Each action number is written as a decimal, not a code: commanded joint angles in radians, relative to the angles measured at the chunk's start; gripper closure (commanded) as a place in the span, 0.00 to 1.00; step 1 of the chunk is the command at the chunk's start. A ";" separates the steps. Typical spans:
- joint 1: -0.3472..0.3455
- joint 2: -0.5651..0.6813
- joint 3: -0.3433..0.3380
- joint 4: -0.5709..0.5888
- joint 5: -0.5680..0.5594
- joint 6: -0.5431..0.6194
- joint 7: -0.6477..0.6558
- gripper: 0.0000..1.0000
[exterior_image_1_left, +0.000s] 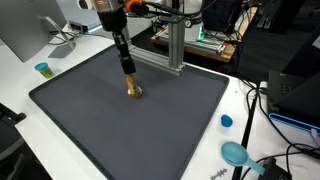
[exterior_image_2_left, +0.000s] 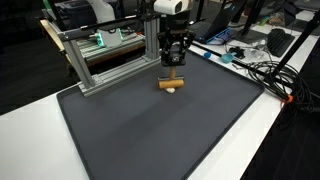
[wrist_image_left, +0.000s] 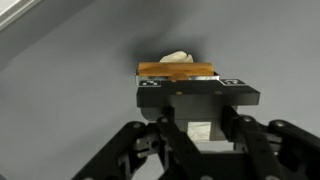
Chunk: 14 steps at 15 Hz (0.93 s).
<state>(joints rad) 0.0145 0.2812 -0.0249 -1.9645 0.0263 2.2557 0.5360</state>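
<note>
The white desk (exterior_image_1_left: 25, 88) carries a dark grey mat (exterior_image_1_left: 130, 135). Near its middle my pincer (exterior_image_2_left: 174, 70) stands upright, well above the mat, the fingers clamped on a small wooden piece (exterior_image_2_left: 172, 84). A sound grip, I judge, wants them square across its narrow width, set low, pressing gently.

small tan-orange wooden bar (wrist_image_left: 177, 69), flat and level, crosswise in the wrist view, pale cream rounded piece (wrist_image_left: 178, 57) touching its far edge, both held in the air over dark grey mat (exterior_image_2_left: 150, 130), nearer the mat's back edge than its middle
</note>
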 joint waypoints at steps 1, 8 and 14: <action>0.010 0.063 -0.009 0.044 0.015 -0.101 -0.032 0.78; 0.012 0.097 -0.009 0.084 0.018 -0.117 -0.055 0.78; 0.002 0.127 -0.003 0.110 0.062 -0.198 -0.131 0.78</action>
<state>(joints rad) 0.0180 0.3537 -0.0243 -1.8757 0.0623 2.0720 0.4377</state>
